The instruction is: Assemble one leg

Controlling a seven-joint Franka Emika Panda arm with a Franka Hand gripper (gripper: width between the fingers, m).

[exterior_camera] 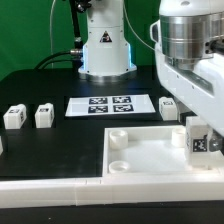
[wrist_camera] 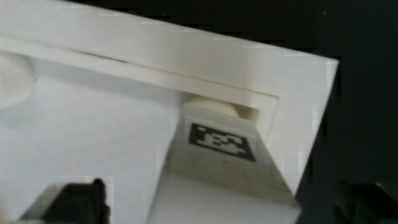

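A white leg (exterior_camera: pixel 201 141) with a black-and-white tag stands upright at the corner of the large white panel (exterior_camera: pixel 150 158) on the exterior view's right. My gripper (exterior_camera: pixel 197 122) hangs directly over it. In the wrist view the leg (wrist_camera: pixel 224 140) rises from the panel's corner (wrist_camera: pixel 107 120) toward the camera, between the fingers of my gripper (wrist_camera: pixel 214 205). The dark fingertip (wrist_camera: pixel 75 200) on one side stands apart from the leg. The other finger is lost against the dark table. The jaws look open around the leg.
Two more legs (exterior_camera: pixel 13 117) (exterior_camera: pixel 43 116) stand at the exterior view's left, and a third (exterior_camera: pixel 168 108) behind the panel. The marker board (exterior_camera: pixel 110 105) lies in the middle. The robot base (exterior_camera: pixel 105 50) is at the back. A white rail (exterior_camera: pixel 60 190) runs along the front.
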